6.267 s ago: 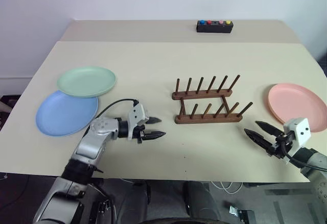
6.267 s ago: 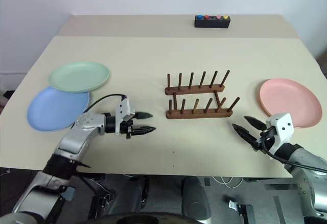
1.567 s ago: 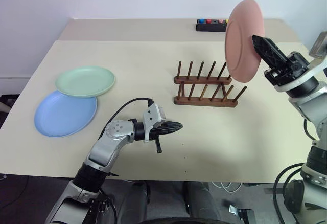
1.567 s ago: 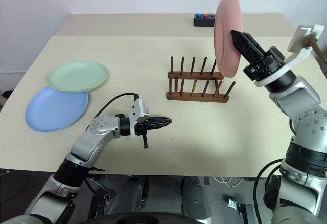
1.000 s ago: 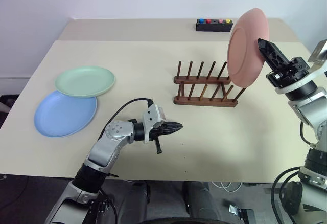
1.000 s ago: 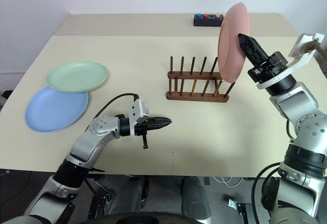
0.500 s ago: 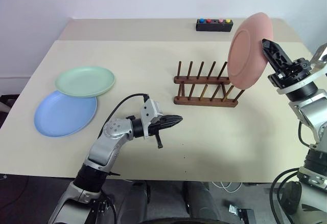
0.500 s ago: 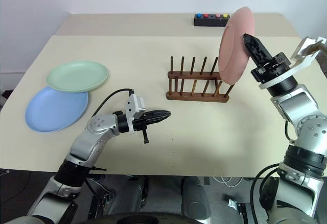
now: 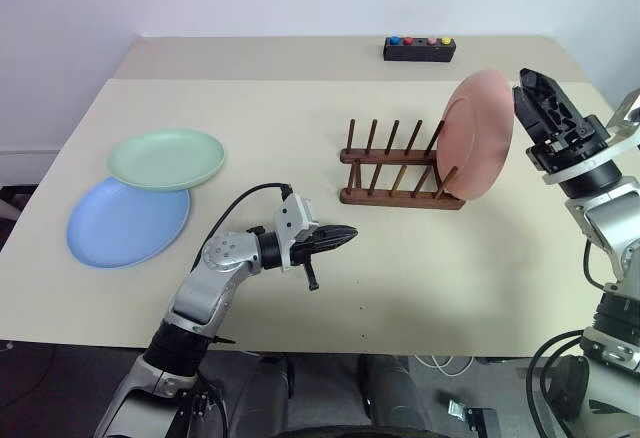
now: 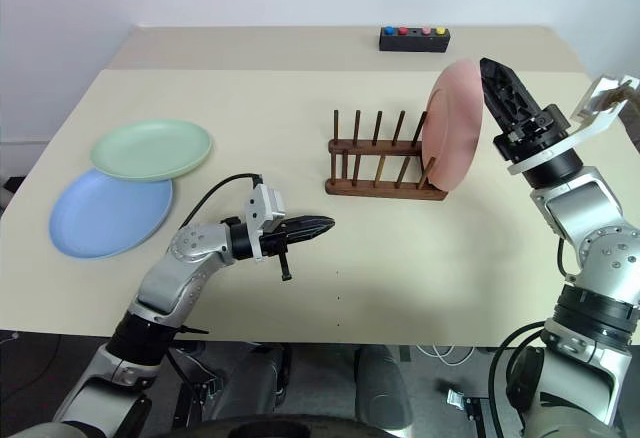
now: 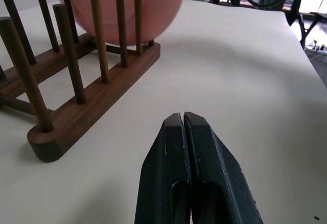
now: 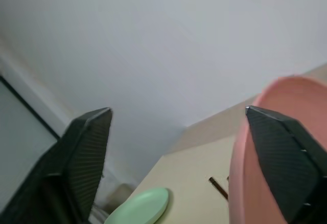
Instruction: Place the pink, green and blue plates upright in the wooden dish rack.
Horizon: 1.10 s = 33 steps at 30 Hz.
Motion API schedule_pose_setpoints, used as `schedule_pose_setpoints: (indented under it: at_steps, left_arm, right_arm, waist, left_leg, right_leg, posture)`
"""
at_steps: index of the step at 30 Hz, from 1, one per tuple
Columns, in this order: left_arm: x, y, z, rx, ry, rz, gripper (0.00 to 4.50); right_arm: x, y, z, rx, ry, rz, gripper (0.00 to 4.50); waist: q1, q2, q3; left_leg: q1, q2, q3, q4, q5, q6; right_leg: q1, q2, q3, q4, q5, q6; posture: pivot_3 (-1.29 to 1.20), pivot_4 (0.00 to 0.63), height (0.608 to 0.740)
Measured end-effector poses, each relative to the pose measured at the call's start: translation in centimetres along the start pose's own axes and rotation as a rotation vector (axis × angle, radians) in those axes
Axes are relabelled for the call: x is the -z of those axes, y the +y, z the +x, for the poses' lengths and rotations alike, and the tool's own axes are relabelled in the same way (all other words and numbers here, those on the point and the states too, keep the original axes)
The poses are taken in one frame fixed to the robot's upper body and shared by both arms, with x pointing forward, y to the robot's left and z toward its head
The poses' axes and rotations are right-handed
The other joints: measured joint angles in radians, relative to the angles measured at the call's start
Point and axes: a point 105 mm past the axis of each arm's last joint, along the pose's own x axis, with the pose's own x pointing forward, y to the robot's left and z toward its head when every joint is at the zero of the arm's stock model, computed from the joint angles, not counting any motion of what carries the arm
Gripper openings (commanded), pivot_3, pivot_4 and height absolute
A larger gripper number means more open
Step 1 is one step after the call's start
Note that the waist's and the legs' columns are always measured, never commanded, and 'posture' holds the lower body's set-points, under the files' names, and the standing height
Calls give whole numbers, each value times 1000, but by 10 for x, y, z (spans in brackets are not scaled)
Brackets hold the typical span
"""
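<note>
While the right hand (image 10: 497,83) hangs spread and empty, the matte salmon-pink plate (image 9: 477,134) stands upright in the wooden dish rack (image 9: 400,172); left hand (image 9: 340,235) clenched.

The rack (image 9: 402,169) stands in the middle of the tabletop (image 9: 300,118). One plate (image 9: 476,135) stands upright at the rack's right end. Two more plates lie far to the left, one (image 9: 167,158) partly on top of the other (image 9: 127,222). A button box (image 9: 420,50) sits at the back, behind the rack.
</note>
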Motion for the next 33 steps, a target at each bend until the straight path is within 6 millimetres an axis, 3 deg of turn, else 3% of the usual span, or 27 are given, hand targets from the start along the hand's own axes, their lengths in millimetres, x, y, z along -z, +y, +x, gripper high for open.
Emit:
schedule_pose_setpoints:
  at_steps: [7,9,12,14,16,17,19,22,26,29,33]
  left_arm:
    - [0,0,-1,-3,2,10,9]
    - [0,2,-2,-14,2,10,9]
    - [2,7,-6,-54,9,8,9]
    - [1,10,-8,-73,6,10,9]
    - [-2,16,-12,-115,1,12,9]
    - [-5,23,-16,-158,-6,9,268]
    - [-12,32,-23,-215,-24,5,821]
    - [-22,39,-35,-278,-56,-8,2300]
    - [-38,50,-65,-394,-81,9,4339]
    - [-57,59,-84,-474,-134,39,4428]
    - [-71,76,-112,-630,-173,65,4428]
  right_arm:
    - [-33,-13,-7,80,-129,-128,3948]
    - [-42,-11,-7,94,-115,-235,3948]
    - [-53,15,0,25,-58,-453,3948]
    - [-50,32,7,-38,-11,-562,3948]
    - [-25,46,14,-117,159,-747,3948]
    - [3,56,17,-210,312,-866,3981]
    - [39,67,17,-344,447,-943,3991]
    - [70,62,13,-424,574,-992,3991]
    - [110,62,11,-544,666,-1026,3991]
    - [128,66,10,-605,677,-1006,3991]
    - [136,69,12,-641,672,-996,3991]
  waist:
    - [0,0,0]
    - [0,1,0]
    - [-2,3,0]
    - [-5,3,0]
    - [-5,4,0]
    - [-6,4,0]
    - [-5,3,0]
    - [2,2,1]
    - [0,1,1]
    - [0,1,1]
    - [3,0,1]
  left_leg:
    - [0,0,0,0,0,0]
    - [-1,0,0,0,0,0]
    - [-2,0,0,0,0,0]
    - [-2,1,0,0,0,0]
    - [-2,1,0,0,0,0]
    - [-2,1,0,0,0,0]
    - [-3,1,0,0,0,0]
    - [-6,0,0,3,0,0]
    - [-6,0,0,2,0,0]
    - [-7,0,0,2,0,0]
    - [-7,0,0,3,0,0]
  right_leg:
    - [0,0,0,0,0,0]
    - [0,0,0,0,0,0]
    - [-3,0,0,0,1,2]
    - [-3,1,0,0,1,2]
    - [-4,1,0,0,1,2]
    - [-4,1,0,0,1,2]
    - [-4,1,0,0,1,3]
    - [-4,0,0,-1,1,3]
    - [-6,0,0,0,2,3]
    - [-6,0,0,0,2,3]
    - [-6,0,0,0,2,3]
  posture:
    - [0,150,734]
    - [0,150,734]
    - [0,150,734]
    - [0,150,734]
    - [0,150,734]
    - [0,150,734]
    - [0,150,734]
    - [0,150,734]
    - [0,150,734]
    - [0,150,734]
    - [0,150,734]
